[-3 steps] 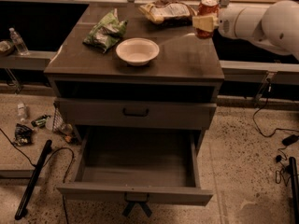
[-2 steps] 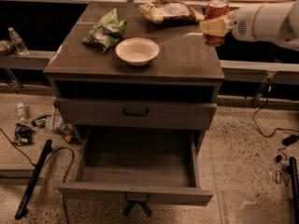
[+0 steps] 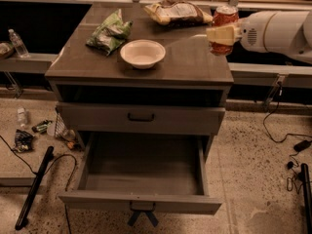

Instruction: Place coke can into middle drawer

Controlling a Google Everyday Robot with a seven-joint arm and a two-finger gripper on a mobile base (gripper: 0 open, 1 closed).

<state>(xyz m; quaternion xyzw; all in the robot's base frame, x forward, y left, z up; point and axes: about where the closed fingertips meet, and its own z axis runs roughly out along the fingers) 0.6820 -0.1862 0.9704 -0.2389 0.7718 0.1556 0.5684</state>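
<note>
The coke can (image 3: 225, 17), red with a silver top, is held upright in my gripper (image 3: 222, 34) above the right rear corner of the cabinet top (image 3: 185, 62). The gripper's pale fingers (image 3: 219, 34) are shut across the can's middle, and the white arm (image 3: 278, 30) reaches in from the right. The middle drawer (image 3: 141, 172) is pulled wide open below and toward the front, and its deep tray shows nothing inside. The closed drawer front (image 3: 141, 117) with a black bar handle sits just above it.
On the cabinet top are a white bowl (image 3: 142, 52), a green chip bag (image 3: 109, 31) and a brown-and-white snack bag (image 3: 178, 12). On the floor lie cables (image 3: 287, 130), a black pole (image 3: 34, 186), bottles (image 3: 18, 43) and litter at left.
The gripper with the can has lifted off the cabinet top and moved slightly right and toward the front, so the can now hangs near the right edge.
</note>
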